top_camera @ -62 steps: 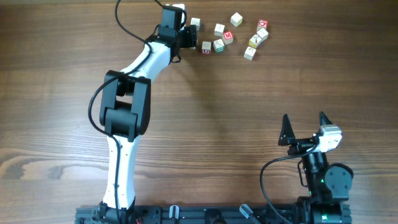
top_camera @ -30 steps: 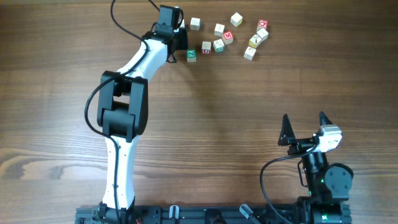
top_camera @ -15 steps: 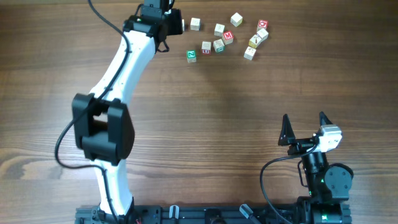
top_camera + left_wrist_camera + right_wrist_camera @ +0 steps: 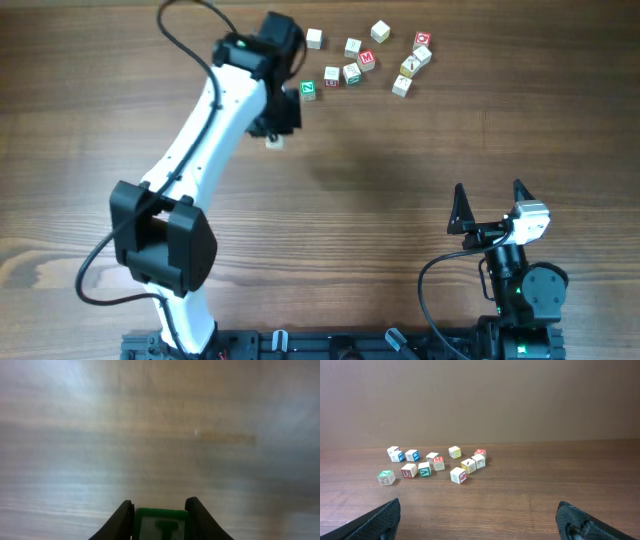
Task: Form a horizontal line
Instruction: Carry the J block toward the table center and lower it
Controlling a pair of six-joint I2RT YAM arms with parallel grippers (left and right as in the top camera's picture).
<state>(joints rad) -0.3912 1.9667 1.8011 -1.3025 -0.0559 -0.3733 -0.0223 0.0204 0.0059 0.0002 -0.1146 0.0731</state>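
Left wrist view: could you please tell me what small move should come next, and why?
Probably lower the left tool and set its cube on the table: the cube is clamped between the fingers, apart from the loose cubes.

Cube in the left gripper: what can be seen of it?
The small cube is pinched between the fingers of the left gripper, which press two opposite sides. Its face towards the wrist camera has a green border around a pale panel with a green mark, too blurred to read. From overhead it looks pale and wooden, apart from the loose cubes. Whether it touches the table is unclear.
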